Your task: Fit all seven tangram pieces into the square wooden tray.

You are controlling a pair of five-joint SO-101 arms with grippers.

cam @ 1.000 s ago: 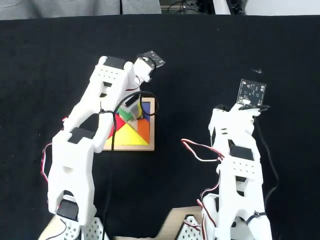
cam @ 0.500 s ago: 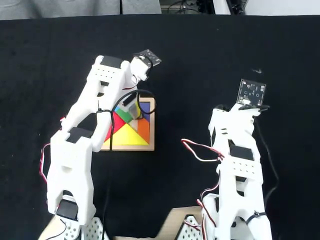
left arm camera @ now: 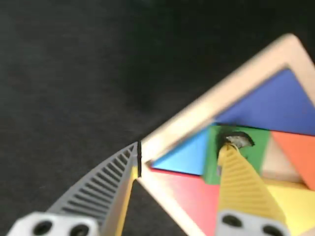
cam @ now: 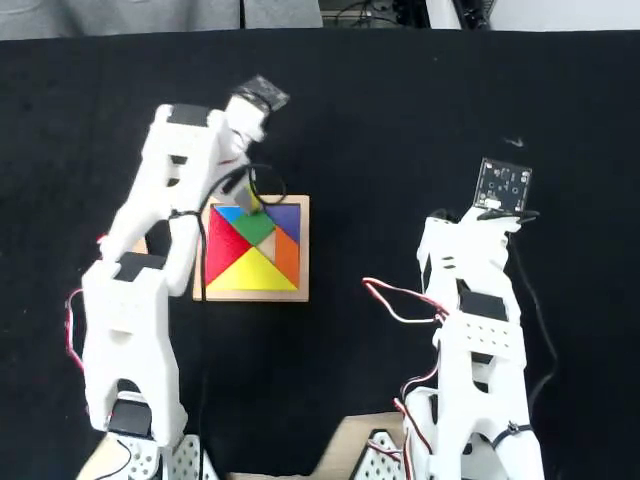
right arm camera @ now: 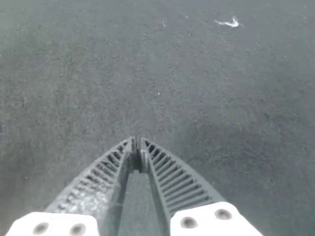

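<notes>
- Left wrist view has the left gripper (left arm camera: 182, 150) spread open across one corner of the square wooden tray (left arm camera: 197, 115). Its yellow jaw tip is down on the green square (left arm camera: 259, 150), its grey jaw sits just outside the tray's rim, and the light blue triangle (left arm camera: 184, 157) lies between them. It isn't holding anything.
- Right gripper (right arm camera: 137, 147) is pinched shut on nothing, over bare black counter (cam: 450, 100) well apart from the tray.
- Also inside the tray: red triangle (cam: 225, 250), yellow triangle (cam: 255, 275), orange piece (cam: 288, 255) and dark blue triangle (cam: 285, 215), all lying flat and packed edge to edge.
- There's a pale patch (left arm camera: 278, 162) inside the tray between the green square and the orange piece. Honestly can't tell if that's bare tray floor or an unpainted piece.
- Handling guess: these look like thin, stiff, light wooden tiles with smooth paint, so probably a bit slippery but not fragile.
- They sit close together inside the tray, with the green square a little proud, so there's not much free edge to pinch. I'd nudge them with a jaw tip pressing on the top face rather than try to grab.
- If one had to come out, I'd take it across two straight sides, not by a pointy corner.
- The tray looks light too, so I'd expect hard sideways pushes to slide it on the counter.
</notes>
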